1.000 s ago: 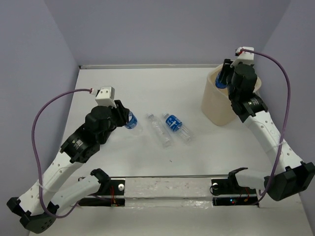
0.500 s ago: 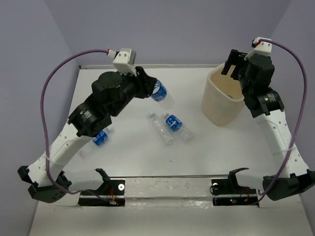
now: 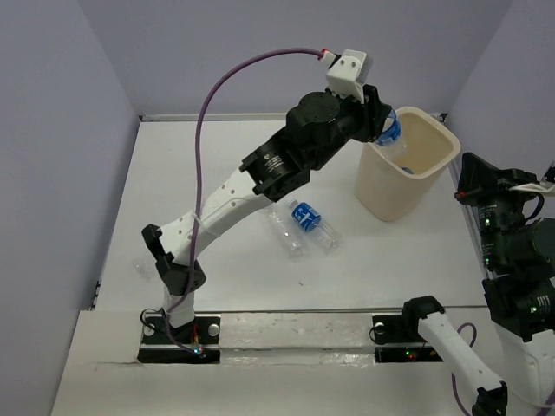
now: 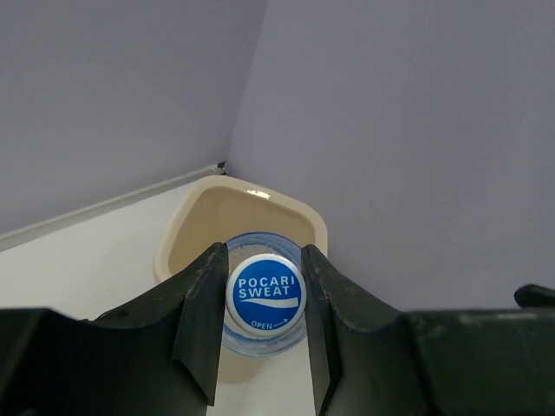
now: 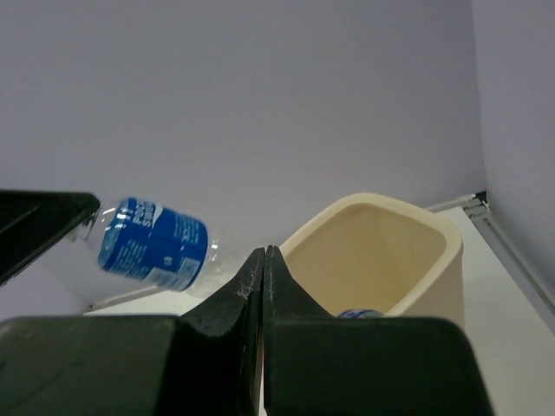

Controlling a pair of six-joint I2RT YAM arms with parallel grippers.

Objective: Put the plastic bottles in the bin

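One light, crushable Pocari Sweat bottle (image 5: 152,243), judged slick and best pinched near its stiff neck, hangs above the bin (image 3: 386,186) rim, clamped in the left end effector (image 4: 264,269), while the right end effector (image 5: 263,256) sits closed, empty.

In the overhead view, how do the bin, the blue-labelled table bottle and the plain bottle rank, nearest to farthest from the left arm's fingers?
1. bin, at the back right.
2. blue-labelled bottle, mid-table.
3. plain bottle, just left of it.
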